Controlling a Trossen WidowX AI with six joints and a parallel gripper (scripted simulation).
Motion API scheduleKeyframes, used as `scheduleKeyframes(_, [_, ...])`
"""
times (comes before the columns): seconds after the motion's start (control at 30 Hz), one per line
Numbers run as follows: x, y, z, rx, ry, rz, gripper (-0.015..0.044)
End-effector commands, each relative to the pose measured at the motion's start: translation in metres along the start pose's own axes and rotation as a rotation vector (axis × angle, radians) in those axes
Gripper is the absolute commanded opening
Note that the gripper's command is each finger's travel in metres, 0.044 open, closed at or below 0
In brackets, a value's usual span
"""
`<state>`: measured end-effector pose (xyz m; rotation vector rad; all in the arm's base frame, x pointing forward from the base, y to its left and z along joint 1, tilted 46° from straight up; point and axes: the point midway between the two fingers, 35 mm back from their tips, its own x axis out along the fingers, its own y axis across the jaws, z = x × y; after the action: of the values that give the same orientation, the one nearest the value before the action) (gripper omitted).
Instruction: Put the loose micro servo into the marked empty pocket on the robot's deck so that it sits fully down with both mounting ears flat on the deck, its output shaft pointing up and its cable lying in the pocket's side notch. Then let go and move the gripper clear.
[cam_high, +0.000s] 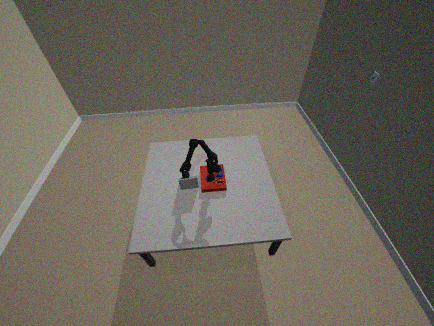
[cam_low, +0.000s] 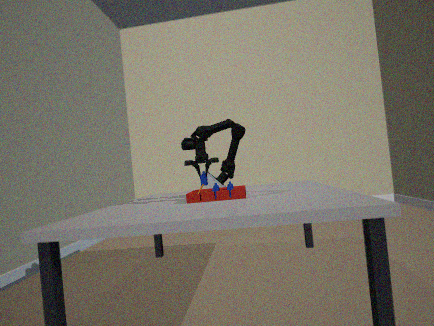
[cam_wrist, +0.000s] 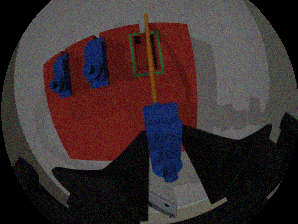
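Clamped on the blue servo (cam_wrist: 164, 137), the claw (cam_wrist: 166, 163) holds it between its dark fingers at lower centre of the wrist view, above the red deck (cam_wrist: 127, 103). The servo's orange cable (cam_wrist: 152, 63) runs straight up the frame from the body and crosses the green-outlined pocket (cam_wrist: 145, 52), which sits near the deck's upper edge.

To do this step well, I judge the claw should carry the servo up-frame until its body is square over the green outline, then check that its long side matches the pocket's before going down. The descent wants to be straight and slow, so both ears land flat rather than one catching the rim. The cable is the tricky part: it trails ahead of the body, and it needs to end up in the side notch, not pinched beneath the servo. I cannot make out from these views which side the notch is on. Release only once the body is seated, then lift straight up.

Around it, largest first: the grey table (cam_high: 235, 220) bears everything; a grey block (cam_high: 188, 183) lies just left of the deck in the top view, away from the path. Two seated servos (cam_wrist: 95, 62) stand at upper left of the wrist view, beside the pocket; the nearer one is the likeliest thing to be clipped by a finger.
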<state>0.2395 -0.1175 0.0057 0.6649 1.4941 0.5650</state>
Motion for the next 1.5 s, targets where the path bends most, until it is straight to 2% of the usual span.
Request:
scheduleKeyframes(0.0, [-0.002,0.001,0.017,-0.005,-0.007,-0.002,0.0000])
scheduleKeyframes(0.73, [-0.003,0.003,0.099,-0.009,-0.010,-0.002,0.0000])
scheduleKeyframes(1.47, [0.017,0.003,0.103,-0.009,-0.011,-0.001,0.0000])
